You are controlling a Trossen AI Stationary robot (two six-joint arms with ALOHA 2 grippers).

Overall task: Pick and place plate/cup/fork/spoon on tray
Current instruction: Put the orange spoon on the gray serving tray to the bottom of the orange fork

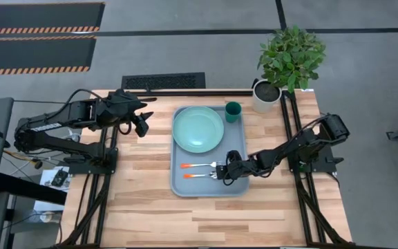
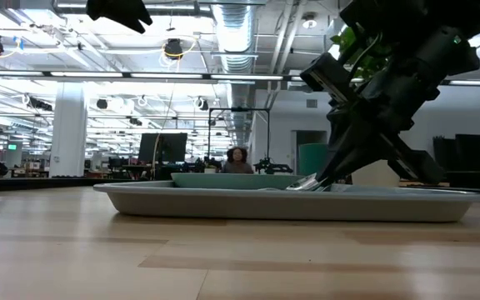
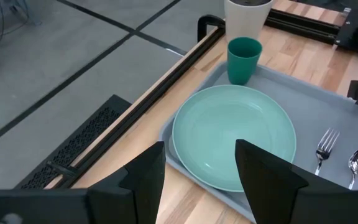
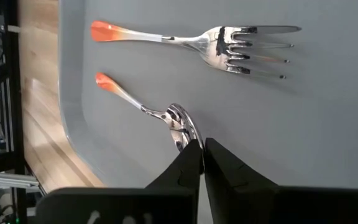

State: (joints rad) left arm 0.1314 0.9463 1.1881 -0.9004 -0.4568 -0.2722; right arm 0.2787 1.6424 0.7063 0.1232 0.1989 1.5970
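Note:
The light blue-grey tray (image 1: 178, 185) lies mid-table. On its far part rests the pale mint-green plate (image 1: 198, 128), with the dark green cup (image 1: 233, 111) upright in the far right corner. On its near part the fork (image 1: 200, 166) and the spoon (image 1: 197, 176) lie side by side, orange handles toward the table's left. My right gripper (image 4: 201, 149) slants down onto the tray, shut at the spoon's bowl end. My left gripper (image 1: 144, 123) hangs open in the air left of the tray, with nothing between its fingers (image 3: 148, 180). My right gripper has the free end of the spoon's bowl (image 4: 188, 134) between its two fingertips (image 4: 190, 155), only at their very ends. The fingers come slanting down from the table's right side, along the spoon. The spoon is tilted, its bowl end raised off the tray floor, its handle (image 4: 114, 87) pointing away from the gripper.
A white plant pot (image 1: 265, 95) with a leafy plant stands at the table's far right corner, close to the cup. Bare wood lies near of and left of the tray. A person (image 2: 237, 158) sits in the room beyond the table.

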